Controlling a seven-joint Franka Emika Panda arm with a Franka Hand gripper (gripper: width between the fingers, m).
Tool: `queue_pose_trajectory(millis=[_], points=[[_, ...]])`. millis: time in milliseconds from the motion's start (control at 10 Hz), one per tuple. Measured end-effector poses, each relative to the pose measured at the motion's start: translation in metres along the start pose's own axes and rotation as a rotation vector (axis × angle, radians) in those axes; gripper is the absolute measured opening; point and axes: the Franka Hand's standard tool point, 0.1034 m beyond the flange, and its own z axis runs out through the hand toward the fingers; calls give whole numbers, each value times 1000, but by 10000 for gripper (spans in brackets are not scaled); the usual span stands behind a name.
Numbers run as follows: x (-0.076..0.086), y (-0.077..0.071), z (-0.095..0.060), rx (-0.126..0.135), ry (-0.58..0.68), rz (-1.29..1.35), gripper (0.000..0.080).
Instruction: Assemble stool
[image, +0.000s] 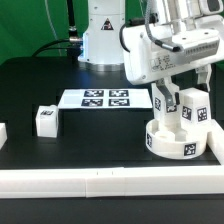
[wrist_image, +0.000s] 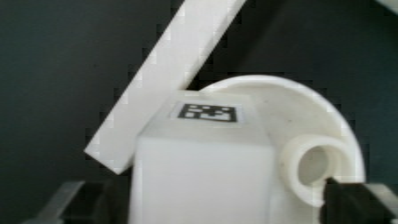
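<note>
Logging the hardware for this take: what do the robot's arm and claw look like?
Glossy white, rounded-shell robot arm with a bulky white wrist housing. The two-finger claw has dark, blocky fingertips. No markings are legible on it.

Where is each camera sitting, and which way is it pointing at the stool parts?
Exterior view: sits off the arm, facing the robot's base across the table; the arm and hand show above the seat.
Wrist view: rides the wrist, looking down on a tagged leg on the seat; only the hand's dark fingertips show.
Shared: both show the seat and the hand.
</note>
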Motion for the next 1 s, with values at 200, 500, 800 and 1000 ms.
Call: queue_pose_trajectory(millis=[200,500,800,1000], points=[[-14,-1,-20,10,-47,-7,646],[-11,-1,-18,11,-39,-114,648],[-14,0,-17,-19,-20,-425,648],[-18,0,-17,-33,5,-825,648]])
